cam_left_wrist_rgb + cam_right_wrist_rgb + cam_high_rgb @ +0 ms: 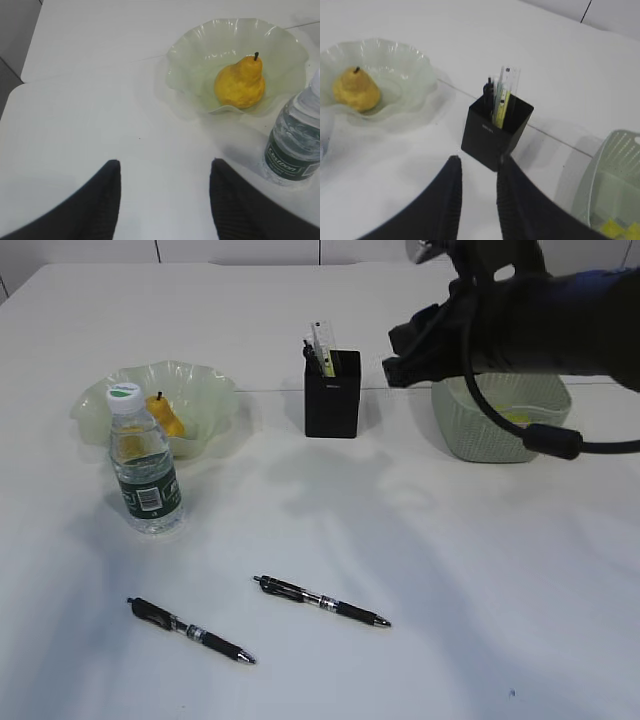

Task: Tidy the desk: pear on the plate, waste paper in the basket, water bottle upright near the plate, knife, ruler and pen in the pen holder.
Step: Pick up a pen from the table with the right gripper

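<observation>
Pear point(239, 82) on plate point(190, 60), bottle point(143, 465) upright beside plate, ruler point(506, 90) in holder point(495, 131); two pens point(322, 601) remain in front of holder. Both grippers point(477, 172) empty, jaws apart.

Your inventory, placed from the pen holder point(332, 393):
- Pen holder: black square cup, upright on the desk point(420, 570), clear ruler point(323, 344) standing inside.
- Plate point(205, 395): pale green, ruffled, to its left, holding the yellow pear point(166, 417).
- Water bottle point(143, 462): upright, just before the plate.
- Basket point(480, 425): sage green, to its right.
- Two black pens point(320, 601) point(190, 630): flat, well in front.
</observation>
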Robot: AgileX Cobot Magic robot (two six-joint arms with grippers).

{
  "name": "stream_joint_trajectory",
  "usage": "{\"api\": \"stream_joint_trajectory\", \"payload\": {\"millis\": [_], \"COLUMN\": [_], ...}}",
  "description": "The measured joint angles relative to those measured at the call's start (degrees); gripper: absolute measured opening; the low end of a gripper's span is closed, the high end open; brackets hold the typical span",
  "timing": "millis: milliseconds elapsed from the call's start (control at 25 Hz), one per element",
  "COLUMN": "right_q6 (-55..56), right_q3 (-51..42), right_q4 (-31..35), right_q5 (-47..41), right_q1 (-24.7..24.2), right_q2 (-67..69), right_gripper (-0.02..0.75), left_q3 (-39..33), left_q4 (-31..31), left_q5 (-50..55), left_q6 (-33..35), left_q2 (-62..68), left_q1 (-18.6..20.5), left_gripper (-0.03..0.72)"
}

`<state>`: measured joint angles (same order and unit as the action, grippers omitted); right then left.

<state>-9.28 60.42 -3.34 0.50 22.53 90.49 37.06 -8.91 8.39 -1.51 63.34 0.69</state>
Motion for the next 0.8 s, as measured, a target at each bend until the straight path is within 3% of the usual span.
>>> {"api": "stream_joint_trajectory", "payload": {"millis": [280,600,800], "right_q6": [-0.1,-0.1,-0.1], "right_q3": [-4.7,-7.4,-7.4], "right_q4": [-4.4,-8.8,-9.5], "right_q5": [0.0,-0.5,-3.2], "right_q1": [0.2,5.4,5.8], "right_q2": [0.0,0.0,0.0], "right_gripper": [0.183,0.184,0.184], "left_q3": [0.0,0.0,0.0], "left_q4": [0.0,0.0,0.0], "left_q5": [0.0,0.0,0.0], "left_q6": [0.0,0.0,0.0], "left_q2": [0.0,0.0,0.0], "left_q1": [0.0,0.0,0.0], "left_gripper": [0.402,0.402,0.402]}}
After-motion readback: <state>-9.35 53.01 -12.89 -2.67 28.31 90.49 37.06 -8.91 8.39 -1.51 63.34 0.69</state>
